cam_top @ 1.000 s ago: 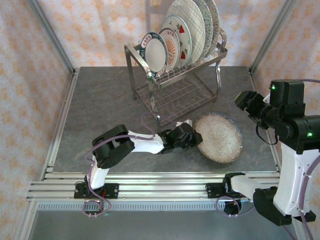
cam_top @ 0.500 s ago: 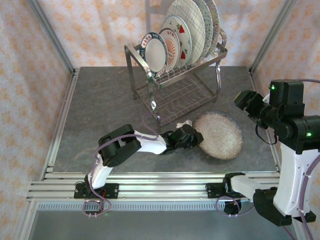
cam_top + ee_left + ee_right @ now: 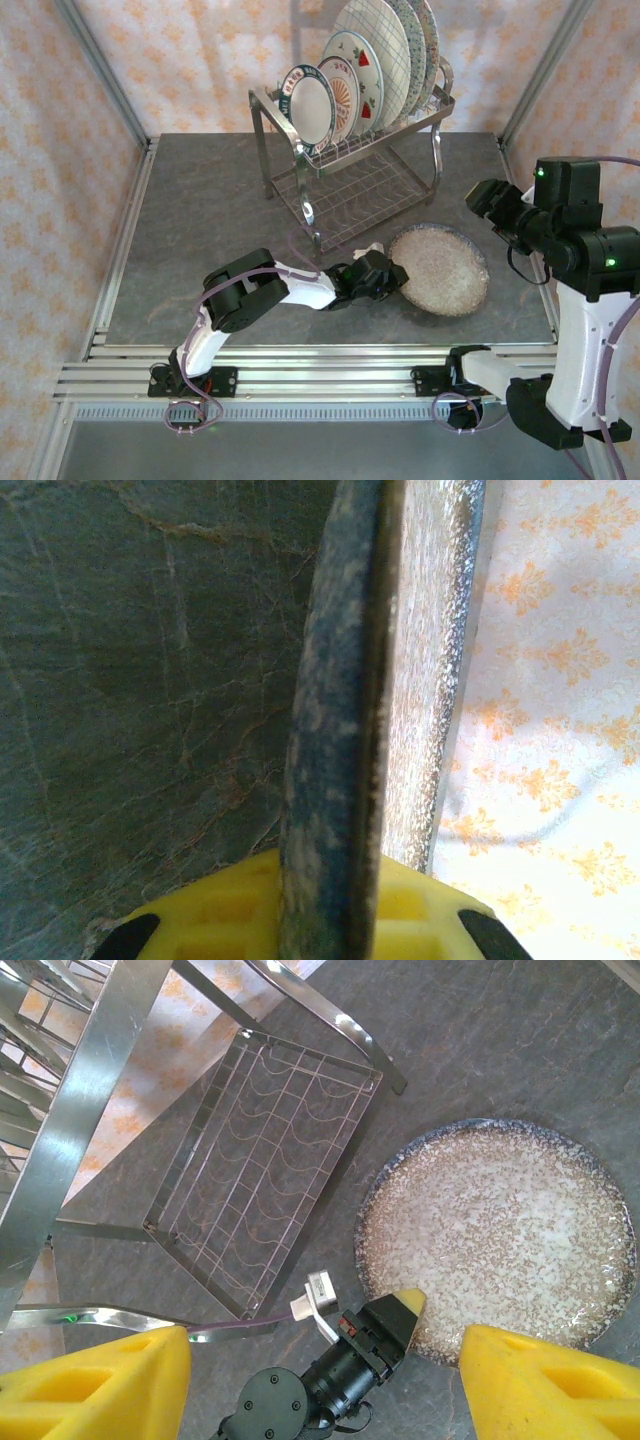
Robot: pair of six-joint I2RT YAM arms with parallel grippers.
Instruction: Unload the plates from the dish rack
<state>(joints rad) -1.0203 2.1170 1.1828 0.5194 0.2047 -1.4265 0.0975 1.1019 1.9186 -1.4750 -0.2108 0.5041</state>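
Set-down step: left end effector clamped on the speckled plate rim, plate apparently down on bench. Right end effector open, empty (hovering aside). Next: release, then reach for dish rack.

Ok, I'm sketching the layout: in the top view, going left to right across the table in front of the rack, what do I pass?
left pincer → speckled plate → right pincer
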